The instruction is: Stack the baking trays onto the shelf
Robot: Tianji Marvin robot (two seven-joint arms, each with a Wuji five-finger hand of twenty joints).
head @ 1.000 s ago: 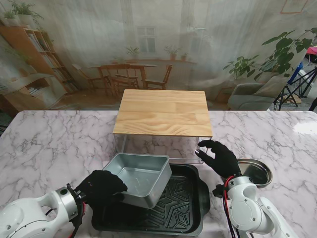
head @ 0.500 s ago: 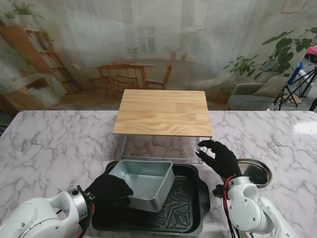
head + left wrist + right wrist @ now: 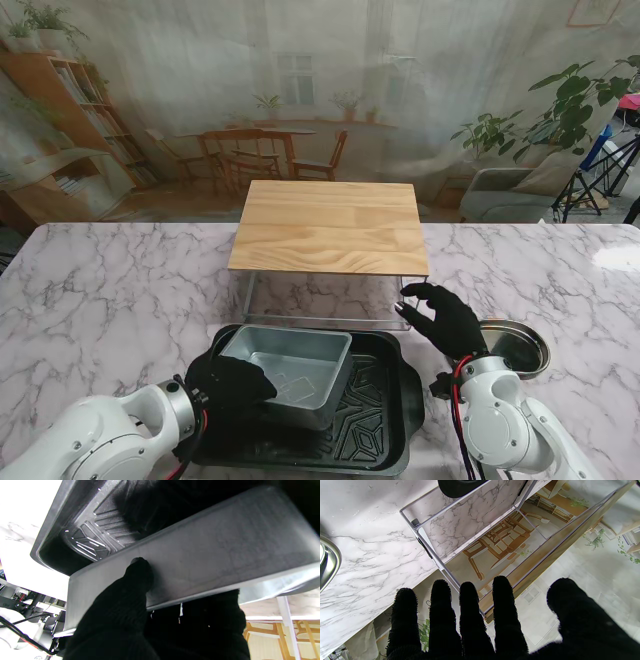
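White marble-patterned table [image 3: 110, 290] fills the stand view, backed by a printed curtain [image 3: 200, 80] of a café scene.

At about 7 o'clock, the left hand [image 3: 228, 381] is clamped on the near-left wall of the silver baking tray [image 3: 290, 362]. The left wrist view shows the thumb [image 3: 138, 572] pressed against the outside of that wall, with the other fingers [image 3: 215, 620] on the far side of the rim. This silver tray sits inside the black baking tray [image 3: 380, 415], toward its left half; whether its base rests fully on the ribbed floor I cannot tell.

At 4 o'clock, the right hand [image 3: 445, 318] hovers spread, holding nothing, its fingers [image 3: 467, 605] apart and pointed toward the right front leg of the shelf [image 3: 330, 226].

That shelf, a wooden top on a thin white wire frame [image 3: 432, 555], stands at the centre, toward 12 o'clock from the black tray, with nothing on its top. A round metal dish [image 3: 515, 348] lies at 4 o'clock, just right of the right hand.
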